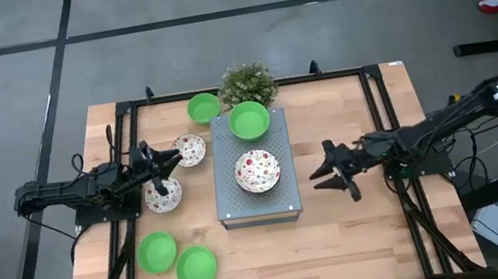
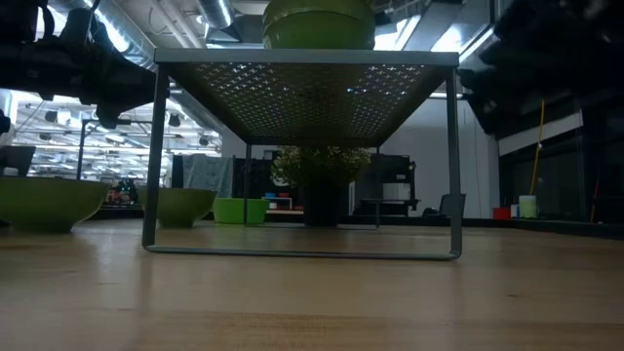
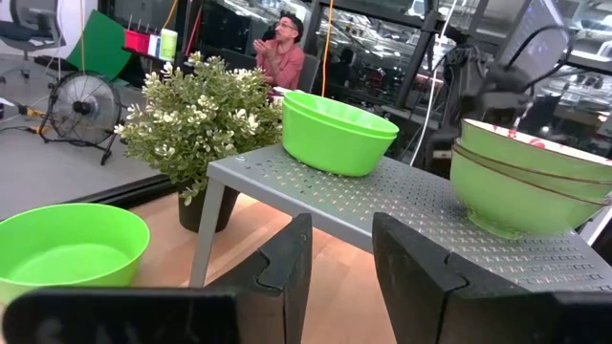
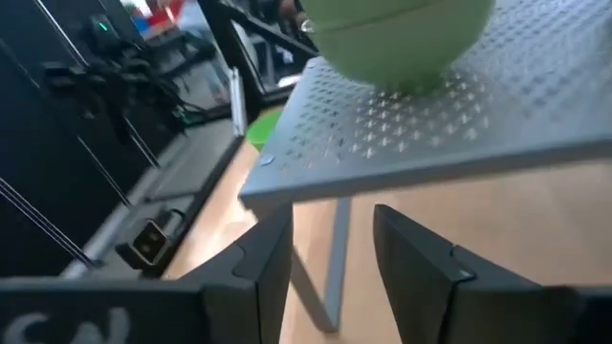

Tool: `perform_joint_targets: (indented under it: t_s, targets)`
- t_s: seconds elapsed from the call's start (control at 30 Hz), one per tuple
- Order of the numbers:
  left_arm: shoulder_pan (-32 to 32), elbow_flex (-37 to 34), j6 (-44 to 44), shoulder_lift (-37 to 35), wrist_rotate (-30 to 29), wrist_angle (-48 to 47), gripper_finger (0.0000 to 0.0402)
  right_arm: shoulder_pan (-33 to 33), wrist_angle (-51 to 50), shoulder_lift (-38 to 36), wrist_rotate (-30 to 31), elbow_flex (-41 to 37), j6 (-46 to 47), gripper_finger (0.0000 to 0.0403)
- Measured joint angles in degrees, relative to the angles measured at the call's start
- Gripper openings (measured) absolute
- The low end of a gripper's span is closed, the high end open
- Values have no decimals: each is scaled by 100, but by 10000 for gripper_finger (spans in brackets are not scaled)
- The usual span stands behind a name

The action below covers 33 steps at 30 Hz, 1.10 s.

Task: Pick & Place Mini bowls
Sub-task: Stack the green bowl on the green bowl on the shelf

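Two dark, slender jointed arms make up the robot, each ending in a black two-finger gripper. The left gripper (image 1: 174,159) has flat, matte black fingers (image 3: 288,270) with stepped, angular inner edges. The right gripper (image 1: 328,176) shows the same blocky black fingers (image 4: 418,260). Black cables trail along both arms, and a pale fitting sits at the right arm's 3 o'clock end.

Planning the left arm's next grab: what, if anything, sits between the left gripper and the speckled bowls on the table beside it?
Nothing visible. The left gripper, open, sits between two speckled bowls, left of the metal rack.
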Motion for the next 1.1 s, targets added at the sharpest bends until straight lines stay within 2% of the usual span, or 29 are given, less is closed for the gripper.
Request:
perform_joint_targets:
  t_s: [0.17, 0.27, 0.37, 0.63, 0.83, 0.97, 1.1]
  targets:
    - [1, 0, 1, -2, 0, 0, 107, 195, 809, 0, 432, -646, 658, 147]
    - [2, 0, 1, 0, 0, 0, 107, 241, 1361, -4, 590, -919, 630, 147]
    - [0, 0, 1, 0, 0, 0, 107, 246, 1847, -3, 606, -1185, 413, 147]
    - [2, 0, 2, 0, 0, 0, 107, 246, 2164, -29, 612, -1175, -312, 147]
    - [1, 0, 0, -1, 0, 0, 107, 246, 2744, -255, 611, -1173, -1347, 147]
    - [0, 0, 1, 0, 0, 0, 107, 246, 2723, -593, 609, -1170, -1633, 147]
    - [2, 0, 1, 0, 0, 0, 107, 246, 2013, -1064, 602, -1168, -1793, 147]
